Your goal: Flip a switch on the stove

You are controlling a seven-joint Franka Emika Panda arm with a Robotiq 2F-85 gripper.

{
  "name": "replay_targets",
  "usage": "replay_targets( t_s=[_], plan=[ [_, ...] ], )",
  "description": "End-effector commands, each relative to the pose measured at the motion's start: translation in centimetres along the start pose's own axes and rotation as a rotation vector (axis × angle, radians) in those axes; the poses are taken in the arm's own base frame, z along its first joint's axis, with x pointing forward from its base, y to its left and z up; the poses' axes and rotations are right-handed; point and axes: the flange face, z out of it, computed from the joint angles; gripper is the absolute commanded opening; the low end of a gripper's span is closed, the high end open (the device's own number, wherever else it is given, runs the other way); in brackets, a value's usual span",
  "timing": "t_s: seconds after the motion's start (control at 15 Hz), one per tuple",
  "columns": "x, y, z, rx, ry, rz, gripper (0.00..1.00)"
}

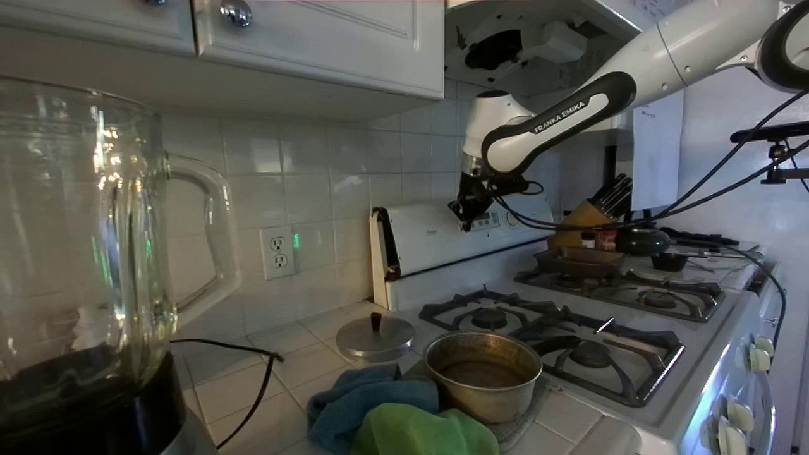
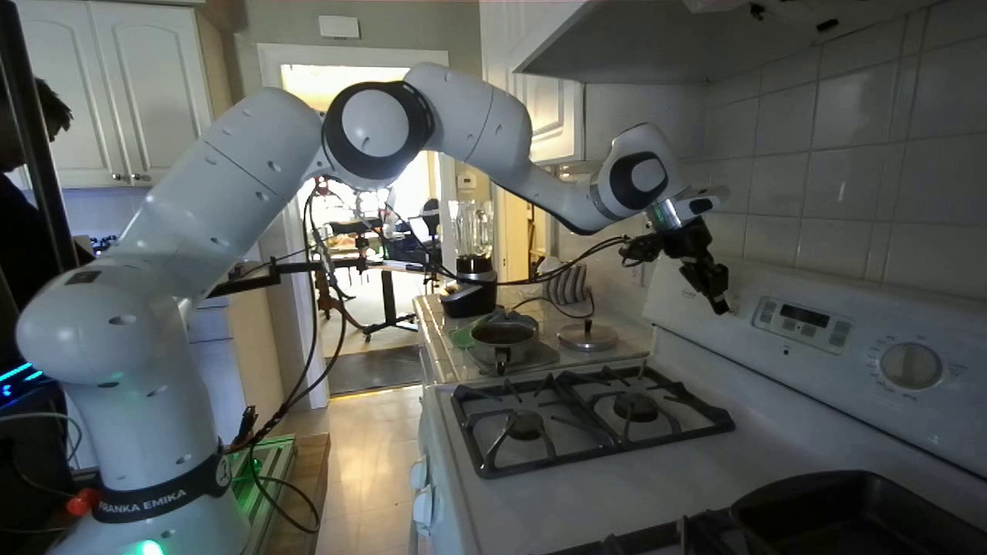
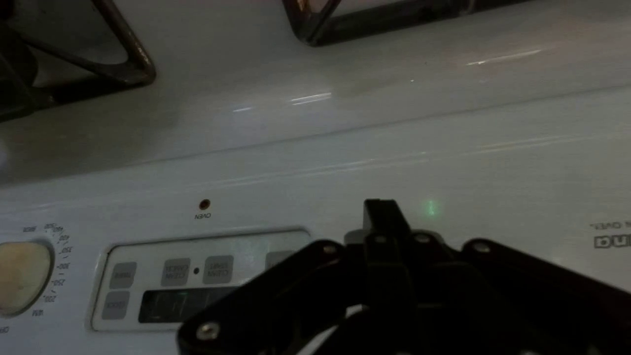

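The stove [image 1: 436, 249] is a white gas range with black grates and an upright back panel. It also shows in an exterior view [image 2: 648, 470] and the wrist view [image 3: 296, 192]. Its panel carries a keypad with a display [image 2: 802, 322], also in the wrist view [image 3: 190, 281], and a round dial [image 2: 911, 366], cut off at the left of the wrist view [image 3: 22, 277]. Pale knobs [image 1: 736, 420] line its front. My gripper [image 3: 380, 202] is shut and empty, pointing down close to the panel beside the keypad [image 1: 466, 222] [image 2: 721, 306]. Whether it touches the panel is unclear.
A pot [image 1: 486, 379], a lid [image 1: 376, 336], a blue cloth [image 1: 373, 398] and a green cloth [image 1: 423, 433] lie left of the burners. A blender [image 1: 88, 253] stands nearer. A dark pan [image 2: 856, 509] sits on the stove. A range hood [image 2: 632, 46] hangs above.
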Motion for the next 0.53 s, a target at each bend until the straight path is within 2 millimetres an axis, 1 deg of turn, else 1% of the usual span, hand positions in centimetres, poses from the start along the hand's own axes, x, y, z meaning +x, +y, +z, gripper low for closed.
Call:
replay_targets(
  t_s=[0.0, 0.47],
  plan=[
    [0.59, -0.14, 0.58, 0.016, -0.015, 0.021, 0.0],
    [1.14, -0.02, 1.18, 0.024, -0.007, 0.037, 0.0]
  ],
)
